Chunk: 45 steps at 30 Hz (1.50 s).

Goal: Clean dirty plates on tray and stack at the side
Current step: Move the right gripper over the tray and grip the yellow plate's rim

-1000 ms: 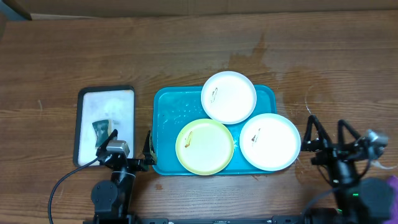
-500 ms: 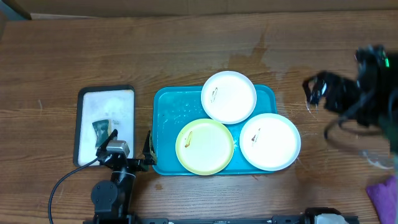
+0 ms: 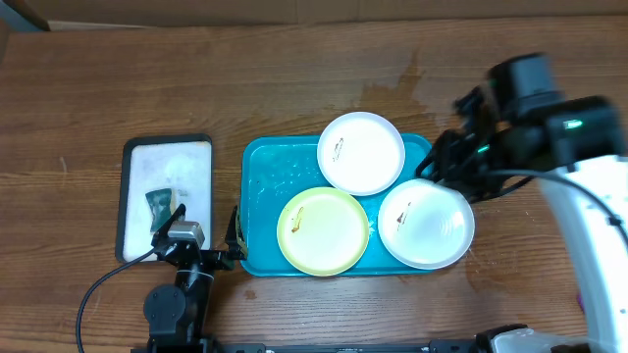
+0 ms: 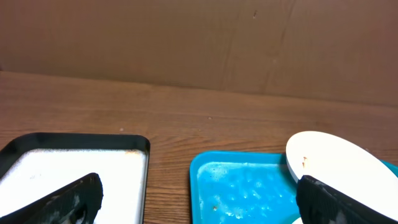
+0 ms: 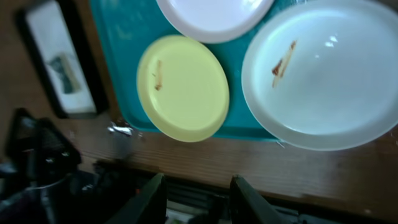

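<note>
Right tool: fingers partly open, empty, above the stained white plate, which overhangs the teal tray onto the worktop. The tray also holds the yellow-green plate and second white plate. Left tool: spread, beside the tray.

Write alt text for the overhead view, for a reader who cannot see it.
Three smeared plates, two white and one yellow-green, sit on a teal tray on a wooden table. The right gripper hovers over the tray's right rim; a smaller white tray lies to the left.
</note>
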Motion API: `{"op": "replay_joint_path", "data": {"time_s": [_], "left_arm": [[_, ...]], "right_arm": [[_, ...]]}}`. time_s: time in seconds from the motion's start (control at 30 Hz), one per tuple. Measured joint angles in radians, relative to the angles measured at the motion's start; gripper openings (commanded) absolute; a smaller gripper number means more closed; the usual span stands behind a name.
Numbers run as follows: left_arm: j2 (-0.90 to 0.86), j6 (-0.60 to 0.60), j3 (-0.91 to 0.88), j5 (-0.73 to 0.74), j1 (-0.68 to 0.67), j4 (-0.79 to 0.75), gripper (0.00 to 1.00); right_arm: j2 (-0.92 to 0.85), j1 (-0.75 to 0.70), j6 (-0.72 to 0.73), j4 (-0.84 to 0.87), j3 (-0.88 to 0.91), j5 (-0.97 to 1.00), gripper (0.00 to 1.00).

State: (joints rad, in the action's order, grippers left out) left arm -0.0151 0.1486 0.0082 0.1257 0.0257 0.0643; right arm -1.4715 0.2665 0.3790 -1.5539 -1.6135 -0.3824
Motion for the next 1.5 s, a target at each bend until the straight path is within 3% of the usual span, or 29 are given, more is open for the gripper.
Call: {"op": "replay_joint_path", "data": {"time_s": [0.07, 0.17, 0.2, 0.23, 0.43, 0.47, 0.53, 0.6, 0.9, 1.17, 1.5], "left_arm": [[0.0, 0.0, 0.0, 0.0, 0.0, 0.0, 1.0], [0.0, 0.0, 0.0, 0.0, 0.0, 0.0, 1.0], [0.0, 0.0, 0.0, 0.0, 0.0, 0.0, 1.0], [0.0, 0.0, 0.0, 0.0, 0.0, 0.0, 1.0], [0.0, 0.0, 0.0, 0.0, 0.0, 0.0, 1.0], [0.0, 0.0, 0.0, 0.0, 0.0, 0.0, 1.0], [0.0, 0.0, 0.0, 0.0, 0.0, 0.0, 1.0], [0.0, 0.0, 0.0, 0.0, 0.0, 0.0, 1.0], [0.0, 0.0, 0.0, 0.0, 0.0, 0.0, 1.0], [0.0, 0.0, 0.0, 0.0, 0.0, 0.0, 1.0], [0.0, 0.0, 0.0, 0.0, 0.0, 0.0, 1.0]], "right_arm": [[-0.002, 0.096, 0.076, 0.019, 0.064, 0.074, 0.36], [-0.002, 0.242, 0.193, 0.092, 0.168, 0.167, 0.47], [-0.002, 0.29, 0.226, 0.119, 0.2, 0.191, 0.7], [-0.003, 0.343, 0.27, 0.158, 0.235, 0.208, 1.0], [-0.007, 0.502, 0.381, 0.349, 0.318, 0.244, 1.0], [-0.007, 0.509, 0.389, 0.367, 0.318, 0.244, 0.95], [-0.007, 0.513, 0.404, 0.389, 0.318, 0.245, 0.7], [-0.007, 0.513, 0.443, 0.391, 0.32, 0.248, 0.55], [-0.01, 0.55, 0.629, 0.539, 0.505, 0.31, 0.49], [-0.029, 0.563, 0.803, 0.616, 0.622, 0.488, 0.42], [-0.045, 0.563, 0.873, 0.743, 0.677, 0.513, 0.39]]}}
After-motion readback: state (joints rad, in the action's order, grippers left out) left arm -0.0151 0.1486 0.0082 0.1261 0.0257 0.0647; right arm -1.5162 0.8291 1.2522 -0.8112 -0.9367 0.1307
